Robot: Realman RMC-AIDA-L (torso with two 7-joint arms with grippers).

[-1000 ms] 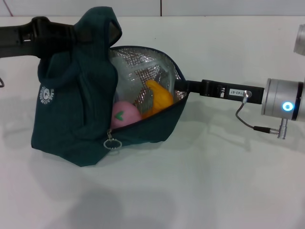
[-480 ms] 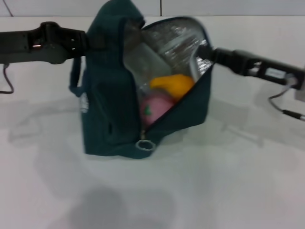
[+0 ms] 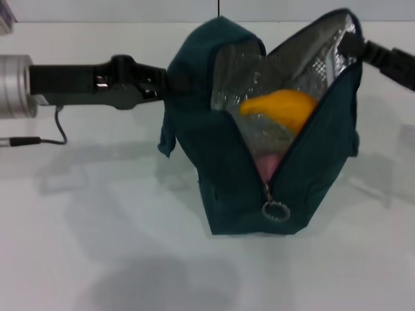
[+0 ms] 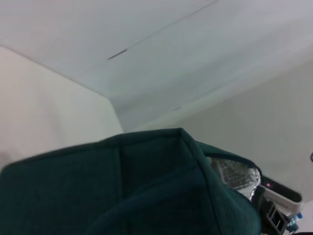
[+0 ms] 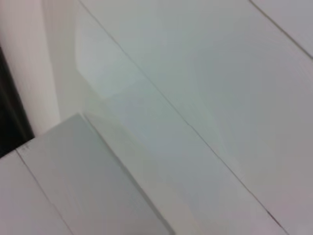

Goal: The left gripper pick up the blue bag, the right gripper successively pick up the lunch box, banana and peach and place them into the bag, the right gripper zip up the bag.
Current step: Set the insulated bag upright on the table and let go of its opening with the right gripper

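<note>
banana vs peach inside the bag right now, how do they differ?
The banana is orange-yellow and lies on top, mostly exposed; the peach is pink and sits beneath it, only a sliver showing through the zipper gap. The banana's visible part looks far larger than the peach's. Both are inside the open blue bag.

Banana (image 3: pixel 280 109) above peach (image 3: pixel 267 165) in blue bag (image 3: pixel 217 175)

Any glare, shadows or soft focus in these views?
Head view: silver foil lining glints; soft shadows on the white table below the dark teal fabric bag. Left wrist view: bag fabric close and soft. Right wrist view: only blurry pale surfaces.
</note>
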